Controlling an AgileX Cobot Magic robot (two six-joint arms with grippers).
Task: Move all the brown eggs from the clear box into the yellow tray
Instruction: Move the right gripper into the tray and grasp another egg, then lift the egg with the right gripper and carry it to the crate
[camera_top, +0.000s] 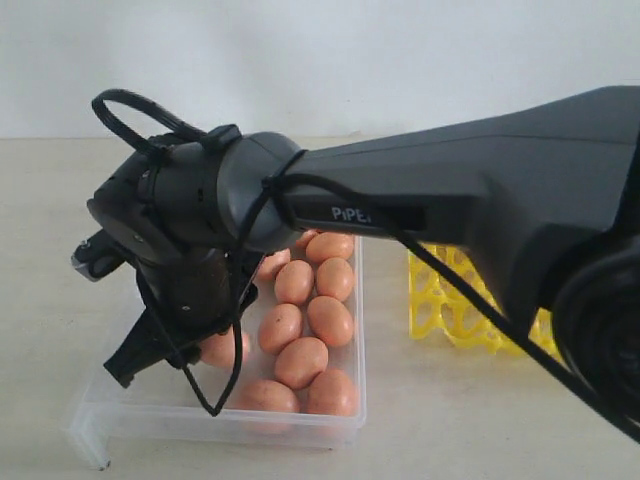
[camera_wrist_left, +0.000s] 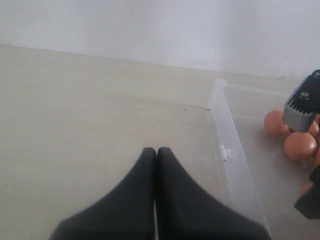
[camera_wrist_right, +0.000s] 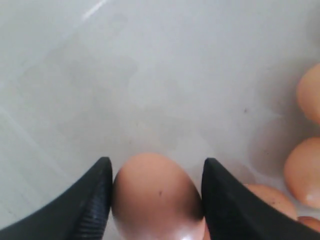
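Bare clear box (camera_wrist_right: 150, 75) floor ahead (wall close by); my right pincer (camera_wrist_right: 156, 165) seemingly clenches one brown egg (camera_wrist_right: 155, 200) between its pads.

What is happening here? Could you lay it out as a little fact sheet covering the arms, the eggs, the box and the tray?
Right gripper: down in the clear box, fingers closed against one brown egg
Left gripper: shut, empty, over the table beside the box
Other eggs: clustered in the box, partly hidden by the arm
Yellow tray: right of the box in the exterior view; no egg seen in its visible part
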